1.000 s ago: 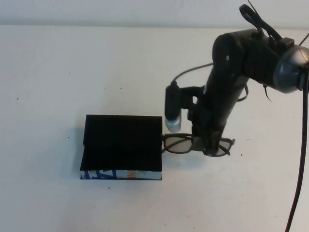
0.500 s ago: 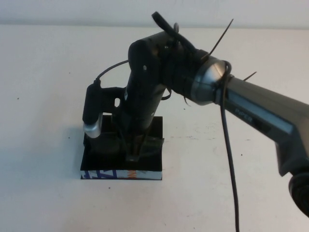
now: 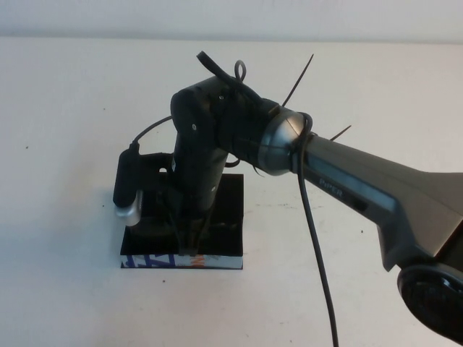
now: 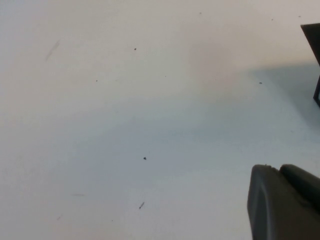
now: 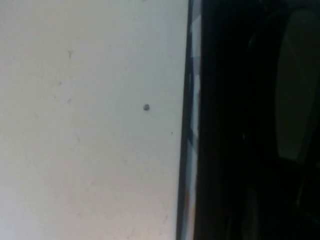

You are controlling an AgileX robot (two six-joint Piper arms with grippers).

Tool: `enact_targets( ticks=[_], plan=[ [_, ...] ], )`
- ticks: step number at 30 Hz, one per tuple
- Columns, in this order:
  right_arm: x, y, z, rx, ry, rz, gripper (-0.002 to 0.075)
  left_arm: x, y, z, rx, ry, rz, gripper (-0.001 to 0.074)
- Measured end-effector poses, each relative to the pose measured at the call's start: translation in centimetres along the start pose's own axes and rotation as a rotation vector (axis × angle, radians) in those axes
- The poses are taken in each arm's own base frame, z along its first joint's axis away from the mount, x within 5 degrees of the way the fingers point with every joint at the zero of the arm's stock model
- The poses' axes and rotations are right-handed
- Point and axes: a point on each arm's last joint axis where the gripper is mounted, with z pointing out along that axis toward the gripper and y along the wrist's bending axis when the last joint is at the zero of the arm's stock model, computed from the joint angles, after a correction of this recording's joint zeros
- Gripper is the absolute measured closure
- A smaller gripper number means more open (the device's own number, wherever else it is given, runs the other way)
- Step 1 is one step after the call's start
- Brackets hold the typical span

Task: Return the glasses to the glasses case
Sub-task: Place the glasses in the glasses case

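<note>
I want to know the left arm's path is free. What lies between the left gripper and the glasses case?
Only bare white table in the left wrist view: the left gripper sits at one edge, the glasses case at another. The right gripper is over the case.

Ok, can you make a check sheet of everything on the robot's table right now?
Surface: white table, a few small dark specks.
Job's things: glasses case lies open, printed front edge toward the robot; glasses hidden under the arm, cannot tell if they are inside.
Clutter: nothing seen.
Grippers: right gripper reaches down into the case, fingers hidden; left gripper over bare table beside the case, only a dark part shows.
Cables: black cable hangs along the right arm; cable ties stick out at its wrist.
Surroundings: pale wall behind the table.
</note>
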Motion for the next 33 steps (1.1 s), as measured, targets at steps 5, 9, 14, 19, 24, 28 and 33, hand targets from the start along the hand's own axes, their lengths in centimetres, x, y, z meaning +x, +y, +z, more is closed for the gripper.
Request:
enact_targets(
  ticks=[5, 9, 14, 19, 24, 28, 33],
  plan=[
    [0.1, -0.1, 0.0, 0.009, 0.011, -0.003, 0.0668, 0.0, 0.0, 0.0, 0.0, 0.0, 0.0, 0.0739],
    [0.3, -0.3, 0.3, 0.006, 0.015, 0.006, 0.0668, 0.0, 0.0, 0.0, 0.0, 0.0, 0.0, 0.0739],
    [0.4, -0.3, 1.1, -0.009, 0.023, 0.01, 0.0668, 0.0, 0.0, 0.0, 0.0, 0.0, 0.0, 0.0739],
    [0.5, -0.4, 1.4, -0.014, 0.025, 0.012, 0.0669, 0.0, 0.0, 0.0, 0.0, 0.0, 0.0, 0.0739],
    [0.5, -0.4, 1.4, -0.015, 0.024, 0.013, 0.0668, 0.0, 0.0, 0.0, 0.0, 0.0, 0.0, 0.0739],
    [0.5, -0.4, 1.5, -0.016, 0.025, 0.013, 0.0612, 0.0, 0.0, 0.0, 0.0, 0.0, 0.0, 0.0739],
    [0.5, -0.4, 1.5, -0.011, 0.028, 0.01, 0.0466, 0.0, 0.0, 0.0, 0.0, 0.0, 0.0, 0.0739]
  ],
)
